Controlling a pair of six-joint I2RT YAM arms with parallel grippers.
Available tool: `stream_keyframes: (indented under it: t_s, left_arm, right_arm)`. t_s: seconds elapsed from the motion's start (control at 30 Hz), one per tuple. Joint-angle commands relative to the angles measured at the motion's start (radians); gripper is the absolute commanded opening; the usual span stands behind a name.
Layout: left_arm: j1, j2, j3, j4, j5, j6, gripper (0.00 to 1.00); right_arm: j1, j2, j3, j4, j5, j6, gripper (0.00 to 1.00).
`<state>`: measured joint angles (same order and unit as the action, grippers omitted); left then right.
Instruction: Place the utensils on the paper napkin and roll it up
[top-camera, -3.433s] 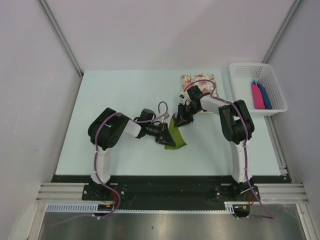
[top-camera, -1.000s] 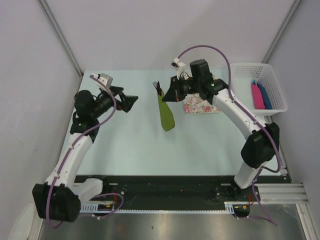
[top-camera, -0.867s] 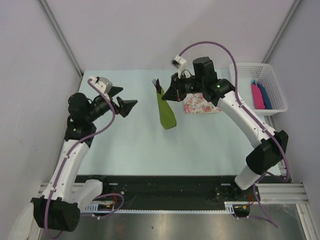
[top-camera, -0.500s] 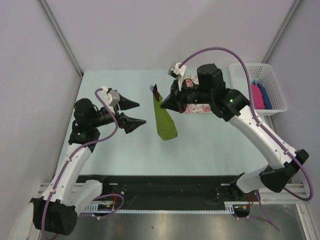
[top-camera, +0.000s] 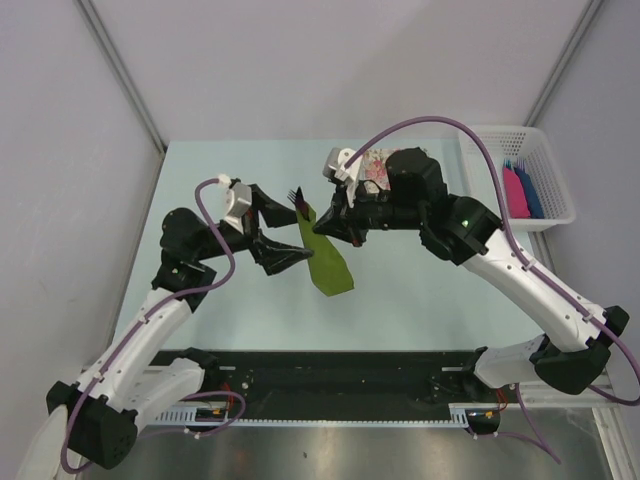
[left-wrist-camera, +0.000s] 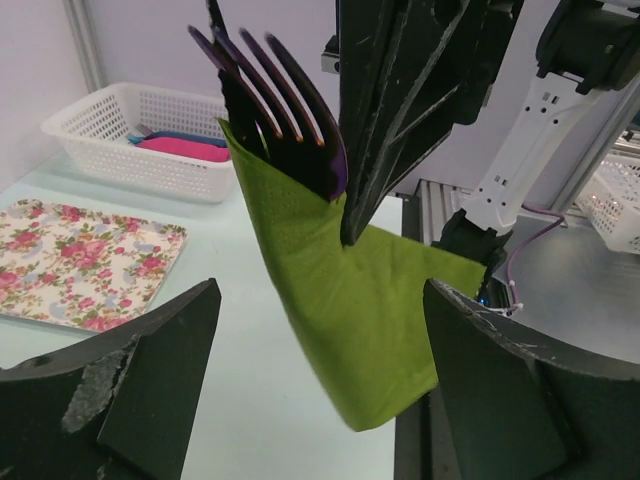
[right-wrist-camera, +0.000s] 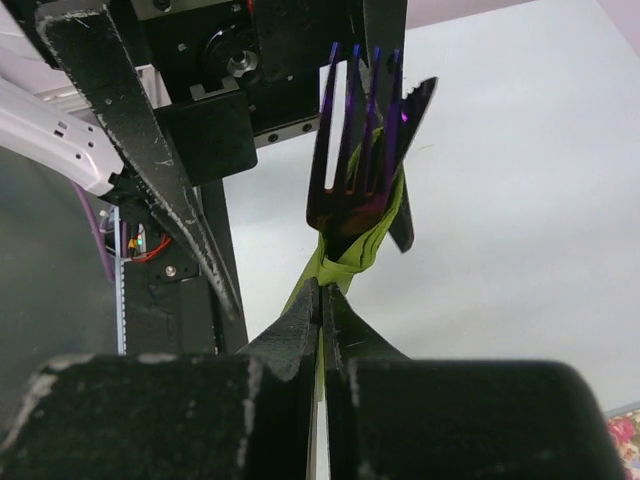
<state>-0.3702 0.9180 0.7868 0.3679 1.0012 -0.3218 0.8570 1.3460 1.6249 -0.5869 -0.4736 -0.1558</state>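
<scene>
The olive-green paper napkin (top-camera: 329, 266) hangs in the air as a loose roll, wrapped round the dark purple utensils. A fork's tines (top-camera: 296, 197) and a knife's tip stick out of its top. My right gripper (top-camera: 320, 228) is shut on the napkin's edge just below the fork (right-wrist-camera: 358, 170); in the right wrist view its jaws pinch the green paper (right-wrist-camera: 358, 255). My left gripper (top-camera: 277, 233) is open, one finger on each side of the hanging napkin (left-wrist-camera: 350, 300) and apart from it. The fork's tines (left-wrist-camera: 275, 95) stand above those fingers.
A white basket (top-camera: 478, 139) at the back right holds flat pink and blue pieces (top-camera: 520, 190). The floral mat (top-camera: 373, 159) lies behind my right arm, mostly hidden; it lies beside the basket (left-wrist-camera: 110, 120) as the floral mat (left-wrist-camera: 80, 260) in the left wrist view.
My right gripper has carried the rolled napkin toward the near left. My left gripper has swung right until its fingers stand on either side of the roll, a little less wide.
</scene>
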Motion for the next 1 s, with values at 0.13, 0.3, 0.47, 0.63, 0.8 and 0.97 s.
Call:
stream_keyframes:
  t_s: [0.13,0.3,0.47,0.63,0.8,0.97]
  left_arm:
    - [-0.079,-0.001,-0.017,0.051,-0.104,-0.043,0.84]
    - [-0.081,-0.002,-0.021,0.043,-0.118,-0.039,0.75]
    - [-0.082,0.002,-0.029,0.062,-0.104,-0.046,0.61]
    - [-0.082,0.012,-0.02,0.054,-0.092,-0.028,0.49]
    - [-0.081,0.021,0.0,0.071,-0.072,-0.051,0.26]
    - [-0.081,0.027,0.011,0.12,-0.026,-0.117,0.0]
  right_arm:
    - [0.048,-0.024,0.015,0.087,0.075,-0.037,0.0]
    - [0.056,-0.022,0.013,0.094,0.078,-0.033,0.0]
    - [0.063,-0.019,0.013,0.108,0.095,-0.028,0.0]
    - [0.07,-0.018,0.013,0.116,0.105,-0.027,0.0]
    - [0.07,-0.024,0.009,0.114,0.112,-0.027,0.0]
    - [0.063,-0.034,0.001,0.119,0.112,-0.021,0.0]
